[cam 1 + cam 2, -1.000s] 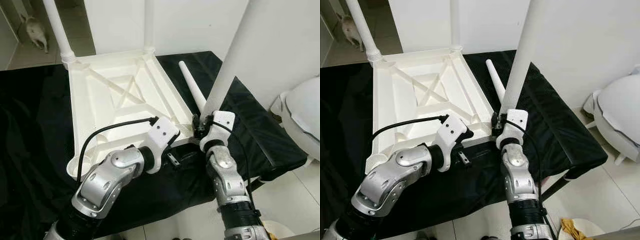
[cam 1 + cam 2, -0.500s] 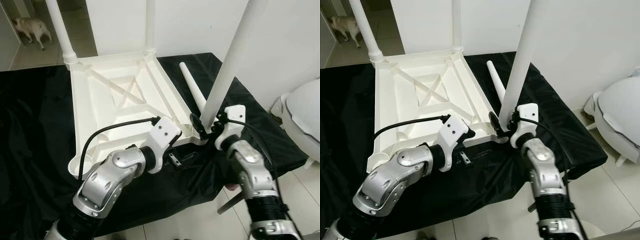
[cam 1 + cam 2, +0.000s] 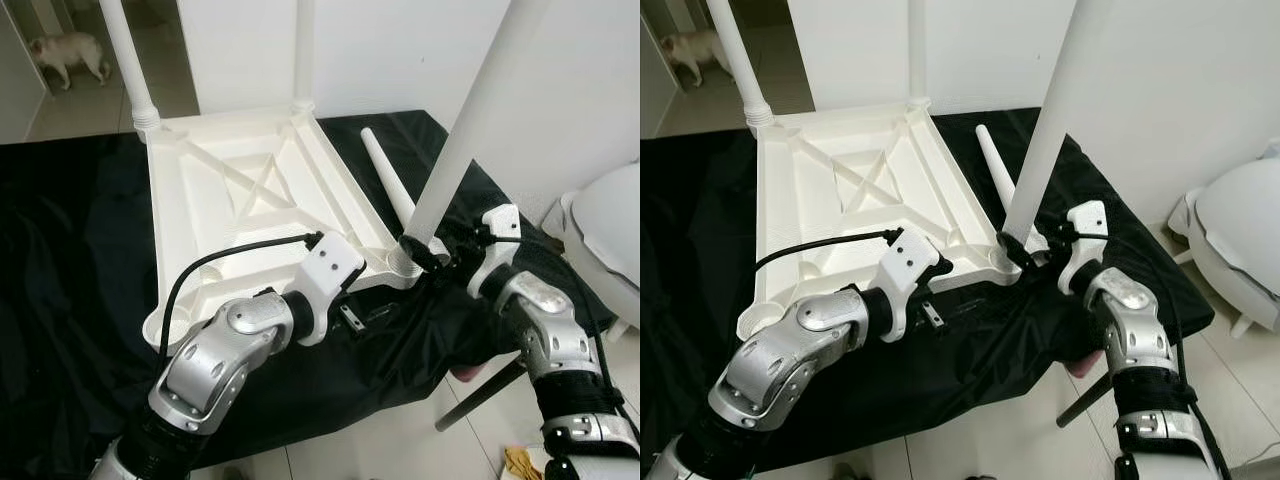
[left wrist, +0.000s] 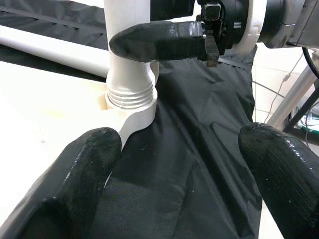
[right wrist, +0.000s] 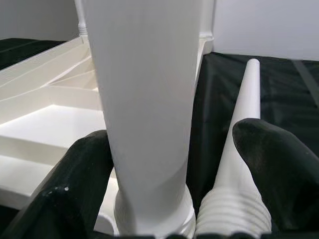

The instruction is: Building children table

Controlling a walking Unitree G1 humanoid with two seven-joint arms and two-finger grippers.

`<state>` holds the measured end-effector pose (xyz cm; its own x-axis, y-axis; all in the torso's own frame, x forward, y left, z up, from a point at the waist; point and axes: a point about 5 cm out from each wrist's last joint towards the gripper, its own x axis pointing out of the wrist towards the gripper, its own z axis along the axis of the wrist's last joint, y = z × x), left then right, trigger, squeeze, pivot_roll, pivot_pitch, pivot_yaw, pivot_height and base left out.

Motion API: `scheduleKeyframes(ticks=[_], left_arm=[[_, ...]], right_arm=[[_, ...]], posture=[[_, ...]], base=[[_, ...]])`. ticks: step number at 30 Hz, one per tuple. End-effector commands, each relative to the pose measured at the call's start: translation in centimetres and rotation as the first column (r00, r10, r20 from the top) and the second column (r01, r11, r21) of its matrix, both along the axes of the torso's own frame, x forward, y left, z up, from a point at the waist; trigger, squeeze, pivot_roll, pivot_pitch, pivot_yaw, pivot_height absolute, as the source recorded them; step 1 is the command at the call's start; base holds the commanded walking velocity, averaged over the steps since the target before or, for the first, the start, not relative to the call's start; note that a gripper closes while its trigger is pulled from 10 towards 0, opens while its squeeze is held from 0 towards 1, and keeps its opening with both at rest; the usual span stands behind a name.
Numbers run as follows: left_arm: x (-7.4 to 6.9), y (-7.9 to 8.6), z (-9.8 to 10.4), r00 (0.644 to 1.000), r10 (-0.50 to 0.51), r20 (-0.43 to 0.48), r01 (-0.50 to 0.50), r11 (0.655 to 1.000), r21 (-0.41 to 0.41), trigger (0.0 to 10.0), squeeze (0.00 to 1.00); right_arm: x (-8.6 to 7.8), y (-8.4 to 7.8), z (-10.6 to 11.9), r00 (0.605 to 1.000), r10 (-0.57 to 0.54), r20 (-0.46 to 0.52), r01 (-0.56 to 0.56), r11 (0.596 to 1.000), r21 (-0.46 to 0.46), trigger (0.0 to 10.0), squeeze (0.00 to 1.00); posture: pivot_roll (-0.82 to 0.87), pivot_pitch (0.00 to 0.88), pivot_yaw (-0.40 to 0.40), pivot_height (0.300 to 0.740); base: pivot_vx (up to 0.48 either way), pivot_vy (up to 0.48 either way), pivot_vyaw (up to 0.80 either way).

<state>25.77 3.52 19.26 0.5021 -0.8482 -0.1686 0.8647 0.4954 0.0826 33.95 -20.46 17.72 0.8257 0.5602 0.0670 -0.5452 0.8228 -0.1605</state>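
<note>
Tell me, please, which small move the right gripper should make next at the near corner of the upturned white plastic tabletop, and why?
Probably turn the upright white plastic leg further into its corner socket. The right gripper straddles the leg's base, and thread ridges show above the socket, so the leg seems not fully seated.

one tabletop (image 3: 250, 190), four legs (image 3: 470, 130), one dog (image 3: 70, 52)

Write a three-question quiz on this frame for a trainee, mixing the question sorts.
1. True or false: the loose leg lies on the black cloth.
2. How many legs stand in the tabletop? A two, B three, C four.
3. What is the right gripper around?

Key:
1. True.
2. B.
3. The base of the near-right leg; whether it clamps it is unclear. The left gripper is open beside that corner.
</note>
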Motion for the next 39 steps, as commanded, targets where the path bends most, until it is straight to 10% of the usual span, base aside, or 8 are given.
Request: scheduleKeyframes(ticks=[1, 21, 22, 24, 25, 35, 36, 39], left_arm=[[-0.1, -0.1, -0.1, 1.000, -0.023, -0.006, 0.023, 1.000, 0.009, 10.0, 0.00], [0.0, 0.6, 0.3, 1.000, 0.029, -0.004, -0.029, 1.000, 0.000, 10.0, 0.00], [0.1, 0.7, 0.3, 0.999, 0.032, -0.003, -0.031, 1.000, 0.001, 10.0, 0.00], [0.1, 0.7, 0.3, 0.999, 0.033, -0.003, -0.033, 0.999, 0.001, 10.0, 0.00], [0.1, 0.7, 0.3, 0.999, 0.034, -0.002, -0.034, 0.999, 0.001, 10.0, 0.00], [0.1, 0.7, 0.4, 1.000, 0.031, -0.004, -0.031, 1.000, -0.001, 10.0, 0.00], [0.1, 0.7, 0.4, 1.000, 0.030, -0.005, -0.030, 1.000, -0.001, 10.0, 0.00], [0.1, 0.7, 0.4, 1.000, 0.028, -0.006, -0.028, 1.000, -0.001, 10.0, 0.00]], right_arm=[[0.3, 0.3, -0.4, 1.000, 0.020, -0.013, -0.019, 1.000, 0.005, 10.0, 0.00], [1.9, 2.6, -1.9, 0.997, 0.067, -0.026, -0.066, 0.997, 0.039, 10.0, 0.00], [2.0, 2.6, -1.9, 0.998, 0.063, -0.024, -0.062, 0.997, 0.041, 4.8, 0.00], [2.0, 2.6, -1.8, 0.998, 0.062, -0.022, -0.061, 0.997, 0.044, 3.9, 0.00], [2.0, 2.5, -1.8, 0.998, 0.060, -0.018, -0.059, 0.997, 0.052, 0.0, 0.00], [1.4, 1.8, -2.2, 0.998, 0.054, -0.018, -0.053, 0.997, 0.048, 0.0, 0.00], [1.3, 1.9, -2.5, 0.999, 0.042, -0.029, -0.040, 0.998, 0.050, 10.0, 0.00], [1.2, 2.3, -2.6, 0.999, 0.024, -0.037, -0.022, 0.998, 0.065, 10.0, 0.00]], posture=[[-0.05, 0.044, -0.010, 0.740], [-0.01, 0.080, -0.012, 0.740], [-0.01, 0.080, -0.009, 0.740], [-0.01, 0.081, -0.009, 0.740], [-0.01, 0.083, -0.010, 0.740], [-0.02, 0.091, -0.009, 0.740], [-0.02, 0.091, -0.008, 0.740], [-0.02, 0.092, -0.006, 0.740]], base=[[0.000, 0.000, 0.00], [0.000, 0.000, 0.00], [0.000, 0.000, 0.00], [0.000, 0.000, 0.00], [0.000, 0.000, 0.00], [0.000, 0.000, 0.00], [0.000, 0.000, 0.00], [0.000, 0.000, 0.00]])
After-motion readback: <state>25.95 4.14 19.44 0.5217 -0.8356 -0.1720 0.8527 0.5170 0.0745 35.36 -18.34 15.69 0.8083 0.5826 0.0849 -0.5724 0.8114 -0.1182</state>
